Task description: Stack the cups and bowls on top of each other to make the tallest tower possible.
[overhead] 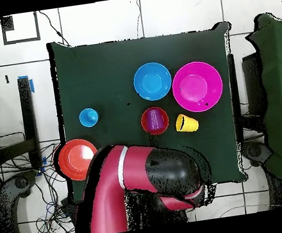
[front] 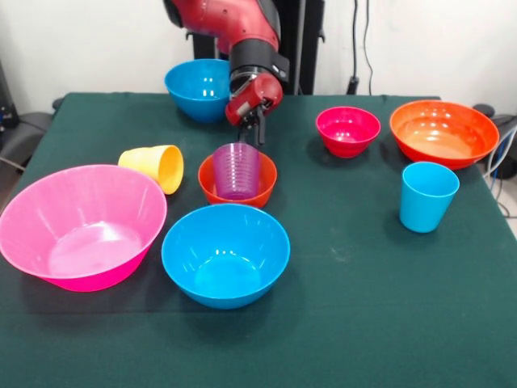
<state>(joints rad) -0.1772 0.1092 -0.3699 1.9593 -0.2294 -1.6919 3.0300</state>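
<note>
From above, the big red and black arm (overhead: 146,179) covers a lot of the table's near side. The small magenta bowl (front: 347,130) and the far blue bowl (front: 199,89) cannot be seen under it there. It also covers one edge of the wide orange bowl (overhead: 78,158). From the front, the arm's top is cut off by the picture's edge. The gripper (front: 252,129) is dark and small, but its fingers can be made out. The purple cup (front: 237,170) hides the bottom of the small orange-red bowl (front: 237,181). The arm hides part of the far blue bowl's rim.
</note>
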